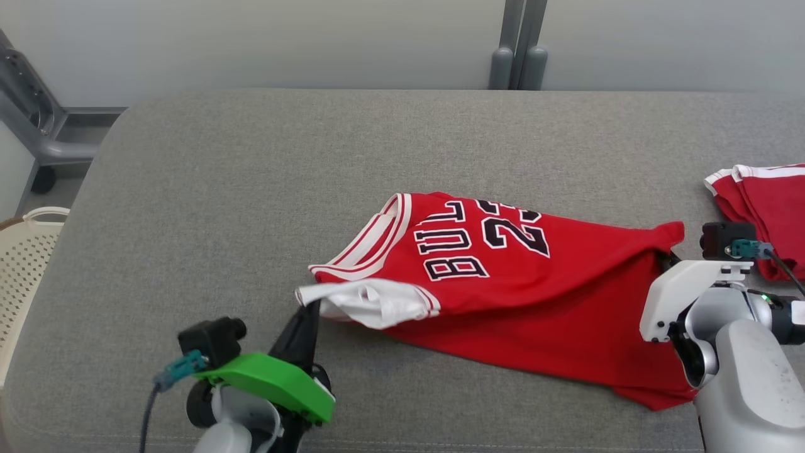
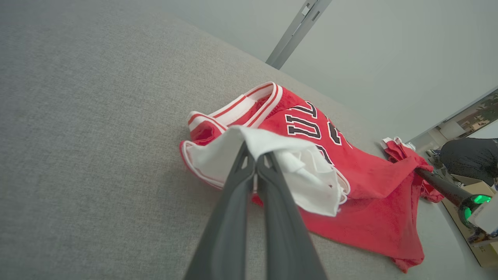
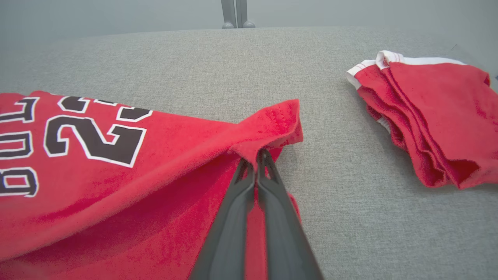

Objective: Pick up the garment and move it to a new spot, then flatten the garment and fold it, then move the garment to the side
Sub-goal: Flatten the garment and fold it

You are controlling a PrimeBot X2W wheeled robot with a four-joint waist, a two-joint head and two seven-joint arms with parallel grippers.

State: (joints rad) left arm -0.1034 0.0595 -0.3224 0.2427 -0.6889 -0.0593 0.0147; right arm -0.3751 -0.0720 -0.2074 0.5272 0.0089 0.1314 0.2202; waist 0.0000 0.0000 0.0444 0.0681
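— While the jersey lies mid-frame on the desk, what holds it?
— The left jaws clamp its white flap, lower left; the right jaws clamp its red corner, right edge. Another red garment sits far right.

Red jersey — black "BUL", numeral "2"

Head camera up high, looking forward and down over the grey cushion to the wall. Left wrist camera is low, close, tilted, aimed across the red jersey. Right wrist camera, just as close, faces the wall; all three share that jersey.
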